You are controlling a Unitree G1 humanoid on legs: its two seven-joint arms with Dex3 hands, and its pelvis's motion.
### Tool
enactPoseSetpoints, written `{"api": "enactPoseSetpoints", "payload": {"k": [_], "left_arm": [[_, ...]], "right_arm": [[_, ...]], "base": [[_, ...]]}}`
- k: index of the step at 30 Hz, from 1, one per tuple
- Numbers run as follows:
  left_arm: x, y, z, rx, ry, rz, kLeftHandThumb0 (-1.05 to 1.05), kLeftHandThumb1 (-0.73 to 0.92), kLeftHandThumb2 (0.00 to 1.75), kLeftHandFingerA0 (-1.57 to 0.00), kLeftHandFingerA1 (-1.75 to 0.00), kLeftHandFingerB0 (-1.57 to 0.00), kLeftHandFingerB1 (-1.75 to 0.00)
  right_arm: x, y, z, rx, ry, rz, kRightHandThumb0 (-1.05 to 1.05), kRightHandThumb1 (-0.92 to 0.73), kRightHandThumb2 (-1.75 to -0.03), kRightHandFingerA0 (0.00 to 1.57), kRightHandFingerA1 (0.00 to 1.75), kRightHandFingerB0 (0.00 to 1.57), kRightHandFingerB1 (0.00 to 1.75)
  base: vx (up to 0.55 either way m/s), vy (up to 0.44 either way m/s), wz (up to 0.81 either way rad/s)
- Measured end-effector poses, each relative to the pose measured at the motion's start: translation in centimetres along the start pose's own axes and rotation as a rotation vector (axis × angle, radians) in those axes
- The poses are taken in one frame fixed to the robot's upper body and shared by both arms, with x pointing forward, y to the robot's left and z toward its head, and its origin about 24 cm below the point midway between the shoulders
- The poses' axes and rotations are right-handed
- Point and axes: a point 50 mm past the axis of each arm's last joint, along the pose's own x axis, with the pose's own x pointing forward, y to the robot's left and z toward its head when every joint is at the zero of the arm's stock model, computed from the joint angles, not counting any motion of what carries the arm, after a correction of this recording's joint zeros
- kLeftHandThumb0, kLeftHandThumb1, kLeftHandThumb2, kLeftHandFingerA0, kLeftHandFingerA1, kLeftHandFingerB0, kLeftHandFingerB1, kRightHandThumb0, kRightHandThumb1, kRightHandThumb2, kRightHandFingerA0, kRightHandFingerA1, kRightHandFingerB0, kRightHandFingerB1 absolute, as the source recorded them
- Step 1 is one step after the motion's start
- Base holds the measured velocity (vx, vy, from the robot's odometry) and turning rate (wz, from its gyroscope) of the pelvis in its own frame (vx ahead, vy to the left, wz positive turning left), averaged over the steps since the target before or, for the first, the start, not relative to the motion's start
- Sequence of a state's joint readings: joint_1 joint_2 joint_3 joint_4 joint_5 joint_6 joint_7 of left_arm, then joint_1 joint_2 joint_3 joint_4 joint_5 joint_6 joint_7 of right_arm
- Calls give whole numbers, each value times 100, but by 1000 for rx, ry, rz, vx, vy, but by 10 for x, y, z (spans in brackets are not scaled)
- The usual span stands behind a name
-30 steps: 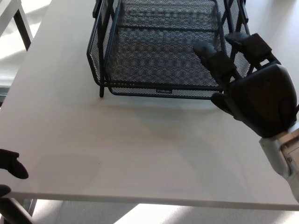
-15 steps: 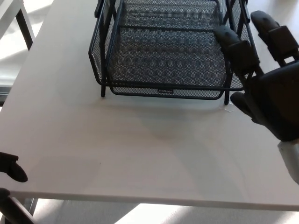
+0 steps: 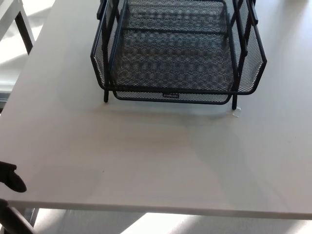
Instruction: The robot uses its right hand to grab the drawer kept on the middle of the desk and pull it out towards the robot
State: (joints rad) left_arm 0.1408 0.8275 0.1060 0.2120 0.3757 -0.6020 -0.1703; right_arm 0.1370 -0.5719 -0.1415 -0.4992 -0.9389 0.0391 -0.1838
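A black wire-mesh drawer (image 3: 170, 63) sits in its black wire frame (image 3: 251, 48) at the far middle of the white desk (image 3: 146, 161). Its front rim (image 3: 170, 95) faces me and juts slightly past the frame's front legs. My right hand does not show anywhere in the head view. Only a black bit of my left hand (image 3: 10, 178) peeks in at the lower left edge, off the desk's front corner; how its fingers stand is not visible.
Another pale table with a dark leg (image 3: 22, 24) stands at the upper left beyond the desk. The desk's front edge (image 3: 156, 209) runs along the bottom of the picture, with bright floor below it.
My right hand, spread open beside the drawer's right front corner a second ago, has drawn away to the right and left the picture. The drawer has stayed where it was.
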Motion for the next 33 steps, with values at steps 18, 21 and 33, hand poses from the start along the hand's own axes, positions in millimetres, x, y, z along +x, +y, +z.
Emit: {"api": "enactPoseSetpoints", "payload": {"k": [18,21,33], "left_arm": [[-2,-1,-2,-3,11,-2,-26,57,57,-76,-86,-81,-62],[-2,-2,-2,-3,11,-3,-25,56,57,-78,-86,-81,-62],[-3,-3,-4,-8,21,-5,-27,57,57,-76,-88,-80,-63]], "right_arm": [[-76,10,-111,-185,477,139,-36,-43,-58,5,34,11,42],[-85,16,-123,-198,533,153,-27,-47,-55,3,44,13,40],[-130,58,-163,-178,789,285,-40,-54,-56,6,52,18,33]], "base": [[0,0,0],[0,0,0],[0,0,0]]}}
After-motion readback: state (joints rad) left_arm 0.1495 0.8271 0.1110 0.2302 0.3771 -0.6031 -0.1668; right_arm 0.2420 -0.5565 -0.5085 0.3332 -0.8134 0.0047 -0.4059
